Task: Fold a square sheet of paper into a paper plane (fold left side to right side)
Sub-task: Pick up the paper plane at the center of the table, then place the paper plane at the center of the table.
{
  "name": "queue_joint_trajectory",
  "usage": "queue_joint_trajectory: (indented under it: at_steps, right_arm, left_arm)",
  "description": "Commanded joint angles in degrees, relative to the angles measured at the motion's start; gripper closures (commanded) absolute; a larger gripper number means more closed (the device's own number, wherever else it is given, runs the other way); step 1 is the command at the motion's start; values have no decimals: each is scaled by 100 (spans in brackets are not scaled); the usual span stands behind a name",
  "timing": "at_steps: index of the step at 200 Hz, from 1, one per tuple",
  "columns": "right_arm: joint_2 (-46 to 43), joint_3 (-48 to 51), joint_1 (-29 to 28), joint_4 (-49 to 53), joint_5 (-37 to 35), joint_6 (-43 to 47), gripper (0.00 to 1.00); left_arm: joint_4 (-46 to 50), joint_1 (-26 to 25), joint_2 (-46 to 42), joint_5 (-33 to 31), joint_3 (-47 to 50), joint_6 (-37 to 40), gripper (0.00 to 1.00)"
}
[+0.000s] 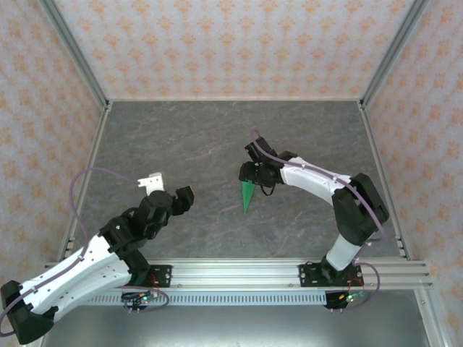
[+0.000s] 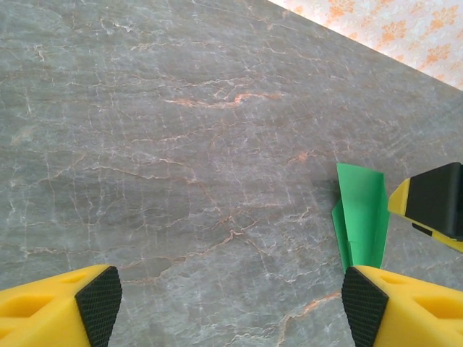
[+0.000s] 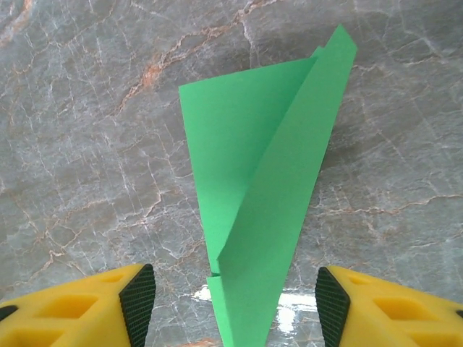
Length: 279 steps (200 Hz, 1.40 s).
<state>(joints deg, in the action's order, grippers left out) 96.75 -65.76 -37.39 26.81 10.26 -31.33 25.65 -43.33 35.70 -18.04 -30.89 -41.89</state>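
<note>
From above, the green plane lies on the grey tabletop, a little right of the middle, with its sharp tip towards the arm bases. The right arm reaches to it, and the right jaws hang just over its wide end. The left arm is well apart from it, on the left side.

In the left wrist view, the left jaws are wide open. Between the two black pads there is only bare tabletop, and they hold nothing. The plane lies at the right, and a yellow and black finger of the right arm is just beside it.

In the right wrist view, the right jaws are open. The plane lies between the pads and touches neither. A long crease runs along it.
</note>
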Motion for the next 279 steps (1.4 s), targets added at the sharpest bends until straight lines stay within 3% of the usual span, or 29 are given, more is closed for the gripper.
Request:
queue_joint_trajectory:
  at_steps: [1, 12, 30, 68, 115, 154, 186, 243, 279]
  right_arm:
    - [273, -93, -5, 149, -282, -53, 37]
    - [356, -132, -6, 165, -236, -35, 42]
    - [449, -174, -5, 193, -97, -20, 57]
    - [174, -182, -45, -19, 386, 115, 100]
    - [-385, 55, -85, -1288, 2037, 136, 100]
    - [-119, 539, -85, -1863, 2323, 110, 100]
    - [376, 849, 102, -1932, 2065, 117, 99]
    - [-89, 374, 137, -6, 462, 840, 63]
    - [-493, -5, -179, 925, -133, 1040, 52]
  left_arm:
    - [130, 44, -189, -127, 58, 260, 16]
    - [147, 51, -243, -95, 57, 341, 16]
    - [160, 44, -292, -51, 48, 414, 16]
    - [170, 44, -301, -10, 55, 405, 15]
    - [177, 46, -301, -10, 57, 403, 15]
    - [187, 44, -301, -58, 66, 357, 14]
    - [177, 49, -291, -71, 58, 360, 14]
    - [165, 44, -283, -83, 40, 385, 13]
    - [56, 44, -240, -27, 66, 418, 11]
